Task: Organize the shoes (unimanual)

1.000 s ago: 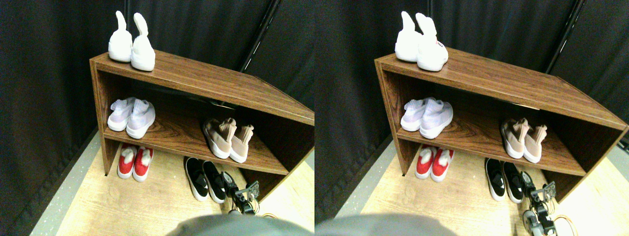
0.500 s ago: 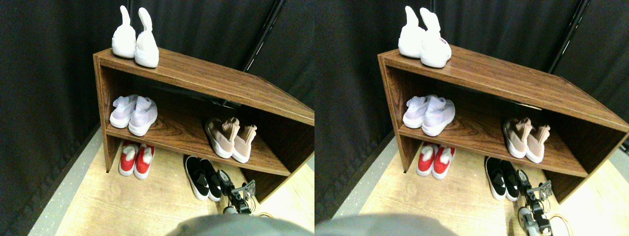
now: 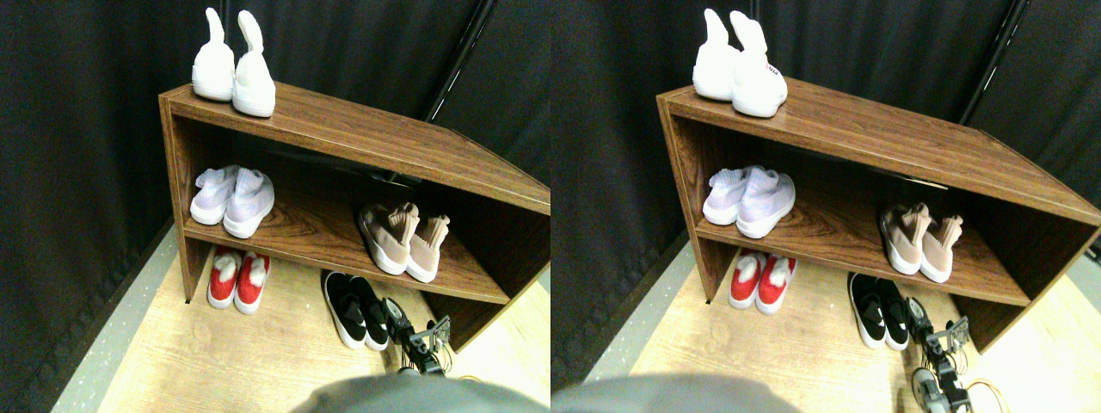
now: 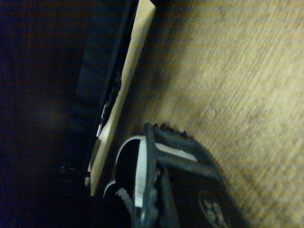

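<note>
White pair tops the shelf; red pair and black pair below.

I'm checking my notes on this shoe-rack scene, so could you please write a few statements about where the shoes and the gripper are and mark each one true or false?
1. The beige-tan sneakers stand on the middle shelf of the wooden rack. True.
2. The red shoes stand on top of the rack. False: they are on the floor under the middle shelf; the white high-collared shoes are on top.
3. The right gripper holds a beige-tan sneaker. False: it is low near the floor beside the black shoes, away from that pair.
4. The pale lilac-white sneakers share the middle shelf with the beige-tan pair. True.
</note>
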Motion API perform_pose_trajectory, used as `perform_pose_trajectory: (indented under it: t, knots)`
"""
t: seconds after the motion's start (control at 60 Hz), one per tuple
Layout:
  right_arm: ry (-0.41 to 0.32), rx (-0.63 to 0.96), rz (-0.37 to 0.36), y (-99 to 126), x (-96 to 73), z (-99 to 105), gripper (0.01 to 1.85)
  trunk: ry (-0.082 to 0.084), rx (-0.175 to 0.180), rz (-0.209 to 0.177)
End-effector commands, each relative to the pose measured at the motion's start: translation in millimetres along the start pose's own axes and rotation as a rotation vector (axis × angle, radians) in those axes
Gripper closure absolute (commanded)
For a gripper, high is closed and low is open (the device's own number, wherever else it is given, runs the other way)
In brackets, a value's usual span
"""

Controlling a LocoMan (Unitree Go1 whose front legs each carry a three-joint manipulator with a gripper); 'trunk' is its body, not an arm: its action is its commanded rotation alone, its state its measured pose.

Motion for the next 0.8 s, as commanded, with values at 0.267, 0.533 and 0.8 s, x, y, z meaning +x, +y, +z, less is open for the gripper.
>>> perform_pose_trajectory:
  t: [0.267, 0.533, 0.8]
  knots:
    - [-0.110, -0.129, 0.076, 30, -28.7, 36, 1.80, -0.026, 0.023, -0.046]
    - [-0.042, -0.165, 0.183, 45, -69.8, 41, 1.80, -0.065, 0.059, -0.085]
    - [-0.049, -0.247, 0.212, 63, -115.7, 41, 1.80, -0.094, 0.075, -0.108]
